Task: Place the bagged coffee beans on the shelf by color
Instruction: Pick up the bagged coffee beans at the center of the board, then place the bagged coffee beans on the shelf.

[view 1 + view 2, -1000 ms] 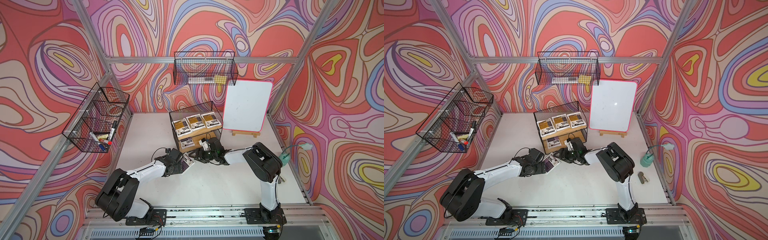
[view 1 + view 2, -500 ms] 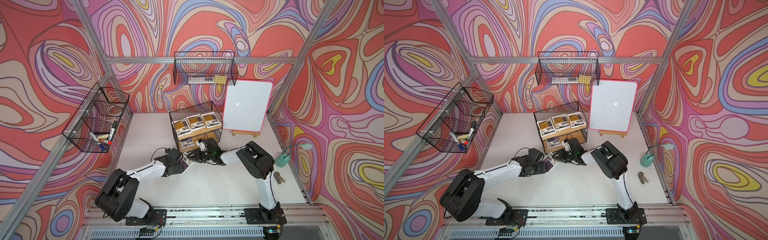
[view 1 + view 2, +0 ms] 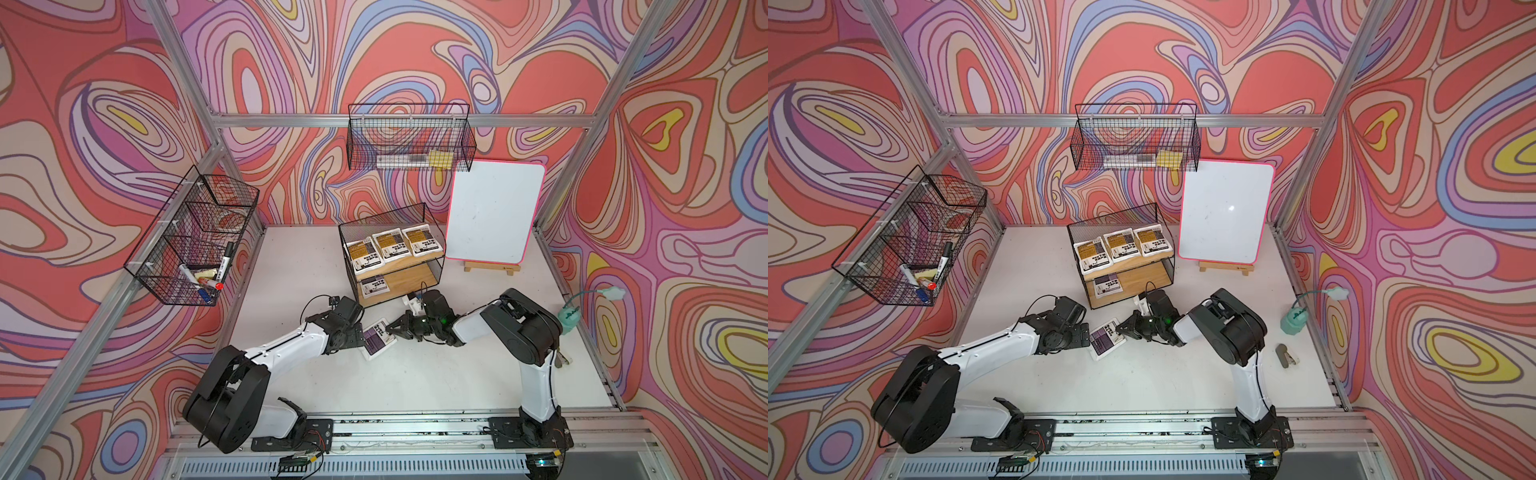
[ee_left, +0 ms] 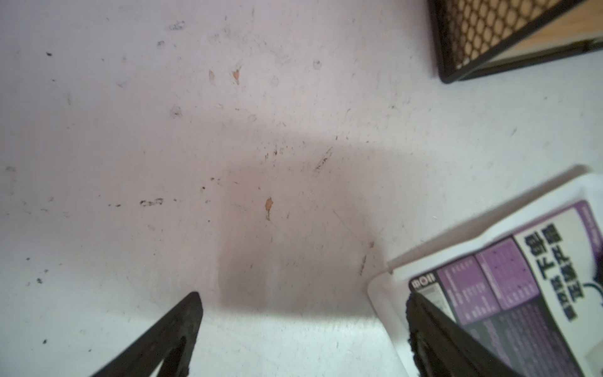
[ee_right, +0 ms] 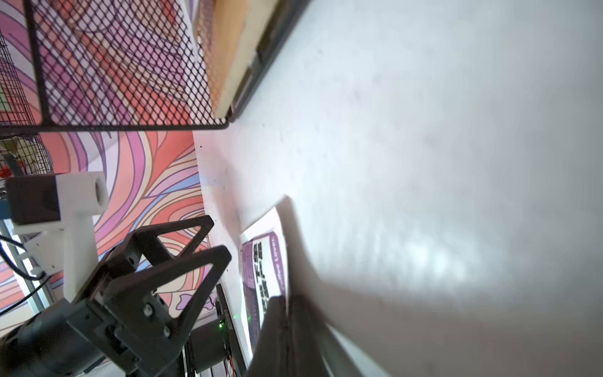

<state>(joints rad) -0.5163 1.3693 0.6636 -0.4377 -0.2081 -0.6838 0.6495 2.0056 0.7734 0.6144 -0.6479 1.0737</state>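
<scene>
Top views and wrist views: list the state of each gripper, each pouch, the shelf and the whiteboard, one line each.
left gripper: open, one finger at the loose purple pouch's edge.
right gripper: shut on the loose purple pouch's edge.
loose purple pouch: not yet shelved, between the grippers.
shelved purple pouch: flat on the lower board.
yellow pouches: three, flat, side by side on the upper board.
shelf: upright.
whiteboard: propped upright.
</scene>
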